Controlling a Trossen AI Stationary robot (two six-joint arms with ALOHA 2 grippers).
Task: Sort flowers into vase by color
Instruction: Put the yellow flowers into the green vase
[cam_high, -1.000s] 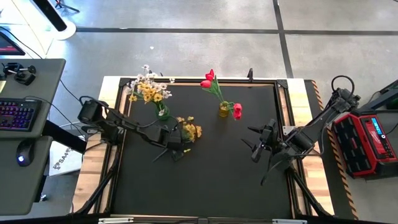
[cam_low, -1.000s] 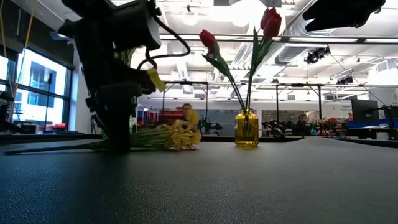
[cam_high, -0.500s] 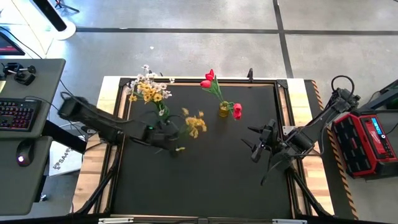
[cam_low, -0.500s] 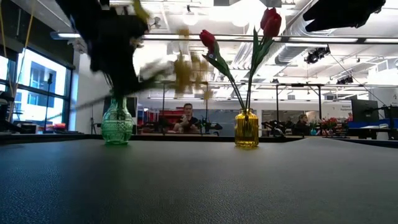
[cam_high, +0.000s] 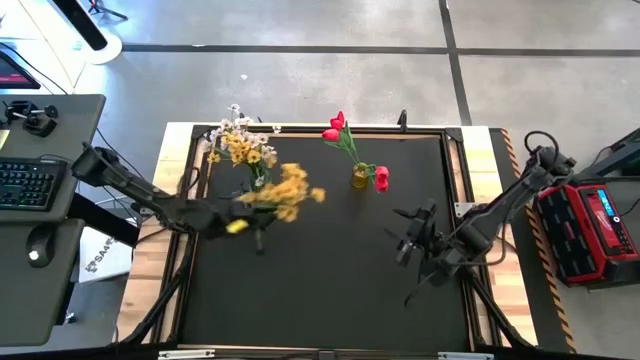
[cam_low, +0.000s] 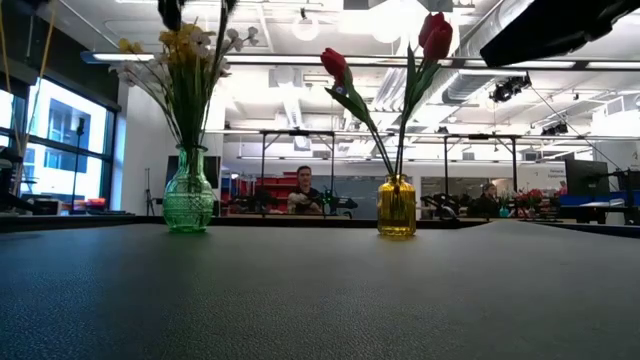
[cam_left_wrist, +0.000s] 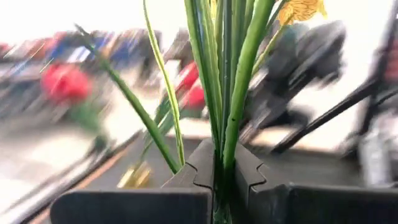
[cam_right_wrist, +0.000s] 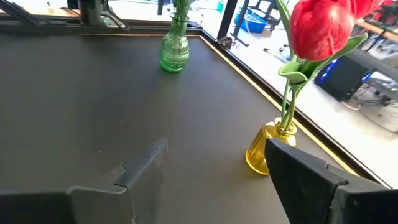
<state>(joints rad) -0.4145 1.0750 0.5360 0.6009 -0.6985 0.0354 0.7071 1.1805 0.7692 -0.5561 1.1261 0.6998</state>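
My left gripper (cam_high: 246, 218) (cam_left_wrist: 221, 171) is shut on a bunch of yellow flowers (cam_high: 285, 190), held above the table's left half, just near of the green vase (cam_high: 260, 180) (cam_low: 188, 200). That vase holds yellow and white flowers (cam_high: 238, 140). The yellow vase (cam_high: 360, 178) (cam_low: 397, 207) holds red tulips (cam_high: 337, 127) (cam_right_wrist: 320, 28). My right gripper (cam_high: 410, 240) (cam_right_wrist: 214, 177) stands open over the table's right half with nothing between its fingers. My left gripper pinches the bunch's green stems (cam_left_wrist: 224, 146) between its two fingers, several stems together. The bunch is lifted clear of the table. It slants away from the fingers, with its yellow blooms (cam_high: 290, 188) toward the table's right and far side.
A wooden frame (cam_high: 470, 150) borders the black mat. A desk with a keyboard (cam_high: 25, 185) and mouse stands left of the table, and a red case (cam_high: 590, 225) to the right. In the low view, people sit in the room behind the table.
My left gripper has risen from the table and gone toward the left edge with the yellow bunch. The bunch lay flat on the mat a second ago. It now hangs clear, out of the low view's top, with its blooms nearer the green vase.
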